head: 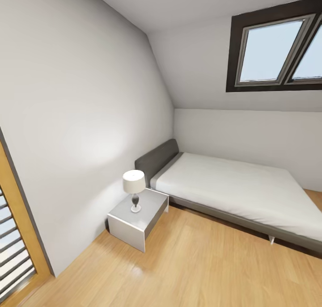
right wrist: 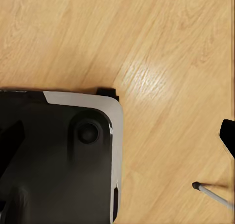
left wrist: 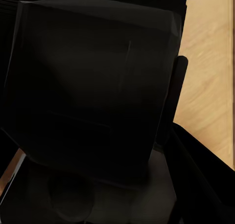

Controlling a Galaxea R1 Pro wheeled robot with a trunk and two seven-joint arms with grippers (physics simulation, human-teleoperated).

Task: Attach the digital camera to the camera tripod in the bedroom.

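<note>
We see the robot's base (right wrist: 63,155) from the right wrist camera: glossy black, rounded corner, pale silver-white trim along its edge, 1 round black knob on top. From the left wrist, a big matte-black boxy housing (left wrist: 93,87) with faint seams.

No writing, label, brand or number can be read anywhere in this bedroom, neither on the walls nor on the nightstand (head: 136,220) beside the bed (head: 237,186).

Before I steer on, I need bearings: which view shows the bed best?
The head view: the bed lies along the far wall, grey headboard beside the nightstand with its lamp. Both wrist views look at wood floor and dark robot parts instead.
</note>
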